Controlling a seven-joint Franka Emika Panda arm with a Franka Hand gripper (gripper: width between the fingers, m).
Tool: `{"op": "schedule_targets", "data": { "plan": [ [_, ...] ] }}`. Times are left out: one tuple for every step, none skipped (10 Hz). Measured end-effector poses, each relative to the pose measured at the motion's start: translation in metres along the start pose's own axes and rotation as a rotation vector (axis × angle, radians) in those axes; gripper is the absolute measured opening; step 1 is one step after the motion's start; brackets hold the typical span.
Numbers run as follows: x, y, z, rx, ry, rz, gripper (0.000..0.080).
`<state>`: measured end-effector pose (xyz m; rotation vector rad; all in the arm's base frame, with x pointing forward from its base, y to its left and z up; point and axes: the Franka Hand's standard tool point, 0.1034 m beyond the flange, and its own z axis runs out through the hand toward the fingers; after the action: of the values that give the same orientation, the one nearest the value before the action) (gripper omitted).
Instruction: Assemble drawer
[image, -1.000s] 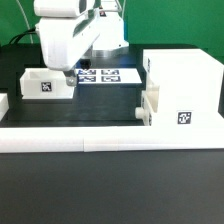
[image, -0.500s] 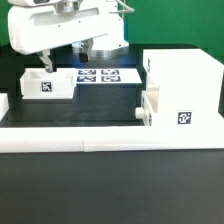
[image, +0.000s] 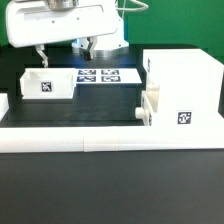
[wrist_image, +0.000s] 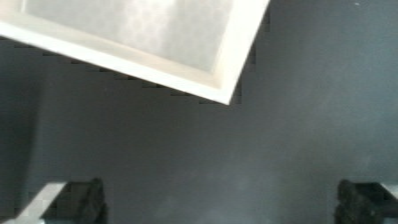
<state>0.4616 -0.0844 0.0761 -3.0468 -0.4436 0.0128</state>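
The tall white drawer shell (image: 186, 84) stands at the exterior view's right, with a tag on its front. One small tray (image: 151, 104) sits partly pushed into the shell's side, its knob (image: 137, 113) pointing outward. The second tray (image: 48, 85) lies loose on the black table at the exterior view's left, tag facing front. My gripper (image: 62, 50) hangs open and empty behind that tray, clear of it. In the wrist view a corner of the tray (wrist_image: 151, 35) shows, and my fingertips (wrist_image: 71, 200) stand wide apart over bare table.
The marker board (image: 100, 75) lies flat behind the loose tray. A long low white border rail (image: 100, 138) runs along the table's front, with a short white piece (image: 3, 104) at the left edge. The robot's base stands behind.
The gripper has moved back behind the loose tray and shifted toward the exterior view's left. The tray stays on the table.
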Motion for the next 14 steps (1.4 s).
{"op": "schedule_targets", "data": {
  "plan": [
    [0.000,-0.002,0.002,-0.003,0.003,0.097,0.0649],
    [-0.006,-0.012,0.012,-0.009,-0.011,0.240,0.0649],
    [-0.014,-0.014,0.019,-0.022,-0.016,0.225,0.0649],
    [-0.023,-0.019,0.025,-0.025,-0.020,0.229,0.0649],
    [-0.031,-0.024,0.030,-0.024,-0.028,0.227,0.0649],
    [-0.041,-0.024,0.034,-0.020,-0.039,0.199,0.0649],
    [-0.047,-0.021,0.037,-0.020,-0.034,0.184,0.0649],
    [-0.057,-0.019,0.043,-0.017,-0.028,0.194,0.0649],
    [-0.063,-0.016,0.050,-0.015,-0.022,0.204,0.0649],
    [-0.069,-0.014,0.058,-0.006,-0.032,0.213,0.0649],
    [-0.071,-0.013,0.063,-0.008,-0.025,0.227,0.0649],
    [-0.071,-0.012,0.067,-0.008,-0.020,0.243,0.0649],
    [-0.072,-0.011,0.070,-0.009,-0.015,0.257,0.0649],
    [-0.072,-0.010,0.071,-0.013,-0.007,0.259,0.0649]
  ]
}}
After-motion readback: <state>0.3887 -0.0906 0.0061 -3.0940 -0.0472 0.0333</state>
